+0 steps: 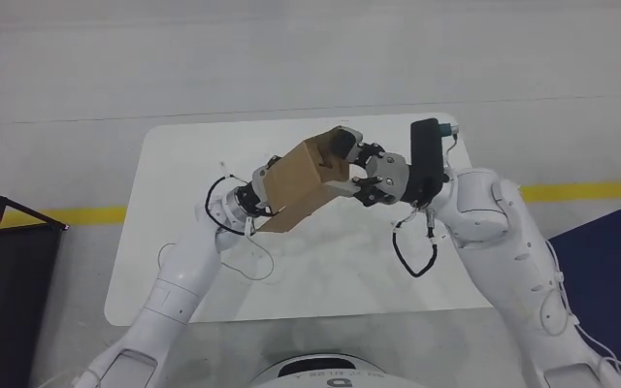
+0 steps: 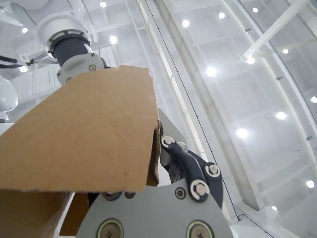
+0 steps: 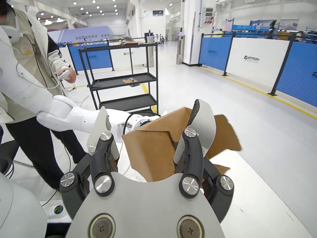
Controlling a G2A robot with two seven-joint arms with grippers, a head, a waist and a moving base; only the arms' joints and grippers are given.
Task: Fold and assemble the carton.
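Observation:
A brown cardboard carton (image 1: 303,180) is held up above the white table (image 1: 175,262), its long axis running between the two arms. My left gripper (image 1: 258,194) is shut on the carton's near-left end; the carton (image 2: 81,134) hides most of it, with one dark finger (image 2: 184,158) showing beside the torn edge. At the carton's other end, my right gripper (image 3: 148,115) is open. Its fingers (image 3: 201,122) are spread wide, one lying against the loose flaps of the carton (image 3: 151,149), whose corner sits between them.
Black cables (image 1: 412,254) hang from both wrists over the table. A black shelf rack (image 3: 123,80) stands on the floor beyond the table, and a dark object (image 1: 19,272) sits off the table's left side.

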